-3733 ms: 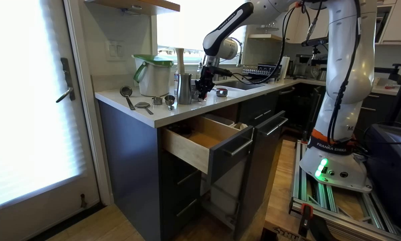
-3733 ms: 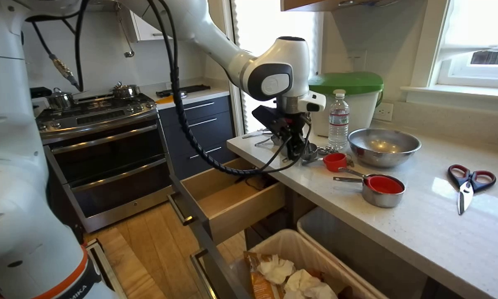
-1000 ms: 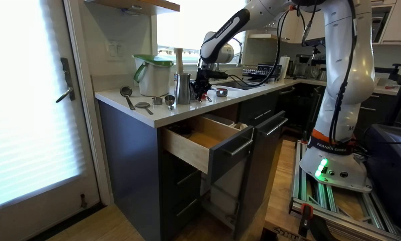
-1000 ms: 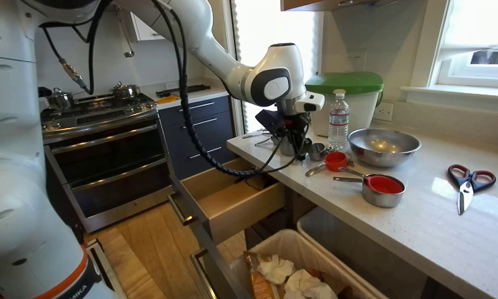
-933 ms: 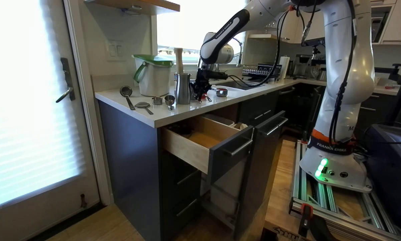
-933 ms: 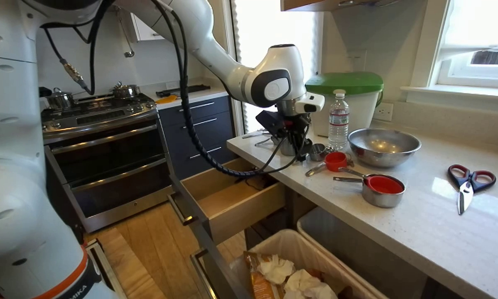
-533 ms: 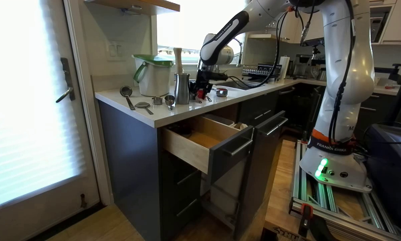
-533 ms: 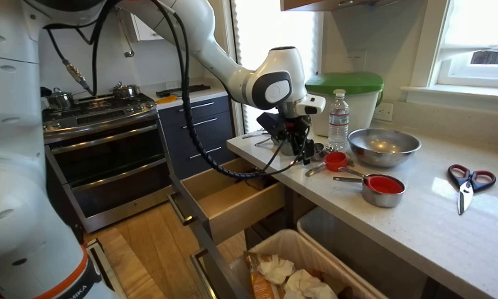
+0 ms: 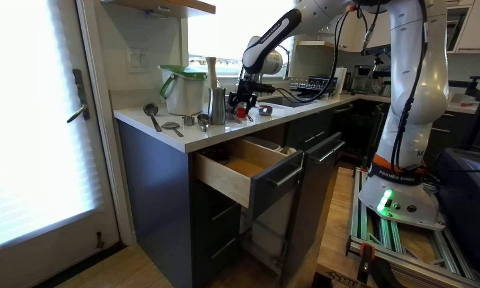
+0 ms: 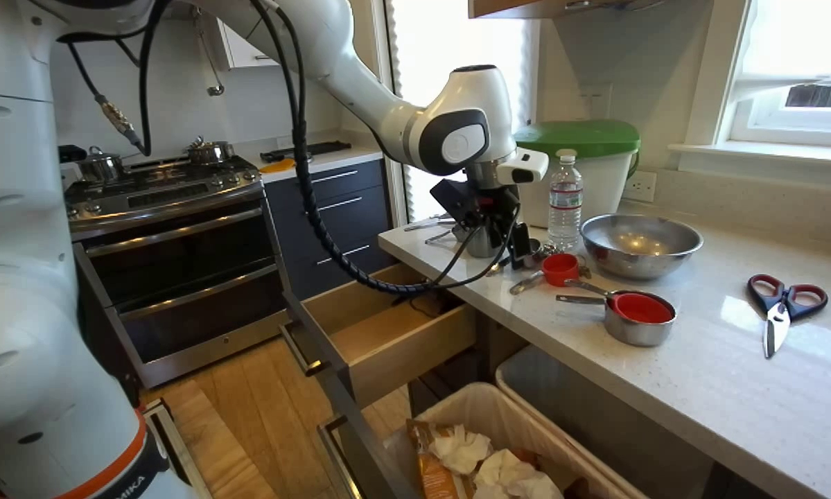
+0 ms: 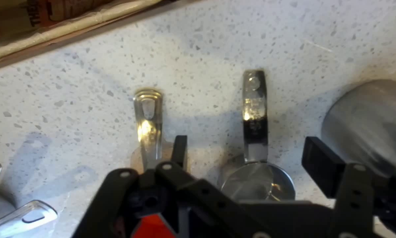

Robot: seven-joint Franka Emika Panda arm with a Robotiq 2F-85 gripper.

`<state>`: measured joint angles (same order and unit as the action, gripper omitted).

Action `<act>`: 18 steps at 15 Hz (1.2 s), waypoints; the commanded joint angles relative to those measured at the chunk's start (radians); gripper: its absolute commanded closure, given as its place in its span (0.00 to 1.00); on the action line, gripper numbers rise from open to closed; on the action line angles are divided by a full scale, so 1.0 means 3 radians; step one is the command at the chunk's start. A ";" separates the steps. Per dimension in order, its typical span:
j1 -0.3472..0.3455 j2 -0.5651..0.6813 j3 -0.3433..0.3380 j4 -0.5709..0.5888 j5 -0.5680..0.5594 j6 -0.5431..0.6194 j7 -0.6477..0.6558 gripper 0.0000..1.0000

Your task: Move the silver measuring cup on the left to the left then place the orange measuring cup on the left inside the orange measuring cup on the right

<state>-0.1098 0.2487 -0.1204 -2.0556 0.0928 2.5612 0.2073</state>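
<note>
My gripper (image 11: 249, 158) stands open above the counter. Between its spread fingers (image 11: 323, 168), in the wrist view, lies the silver measuring cup on the left (image 11: 260, 181), with a gap on either side. In an exterior view that silver cup (image 10: 540, 251) is partly covered by the gripper (image 10: 519, 253). Beside it sits the orange measuring cup on the left (image 10: 561, 270), red-orange with a metal handle; only a patch of this orange cup (image 11: 153, 229) shows below the left finger. The orange measuring cup on the right (image 10: 640, 308) rests inside a steel cup (image 10: 638, 331).
A steel shaker (image 11: 369, 125) stands close against the right finger; whether they touch I cannot tell. Behind the cups are a water bottle (image 10: 565, 201) and a steel bowl (image 10: 640, 260). Scissors (image 10: 782, 305) lie farther along. Below the counter edge, a drawer (image 9: 240, 164) is pulled out.
Over the last second my fingers have spread from nearly shut to wide, and the gripper has risen slightly after a small dip. The steel shaker has shifted slightly away from the orange cups.
</note>
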 commanded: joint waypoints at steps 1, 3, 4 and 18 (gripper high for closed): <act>-0.0038 -0.0162 -0.0031 -0.0154 0.0033 -0.0022 -0.0033 0.16; -0.0048 -0.0183 -0.0076 -0.0192 -0.0011 0.0024 0.0016 0.25; -0.0053 -0.0188 -0.0098 -0.0204 -0.0025 0.0035 0.0032 0.32; -0.0063 0.0005 -0.0266 -0.0243 -0.0195 0.0433 0.0052 0.68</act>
<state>-0.1286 0.2425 -0.1977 -2.1113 0.0522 2.6632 0.2129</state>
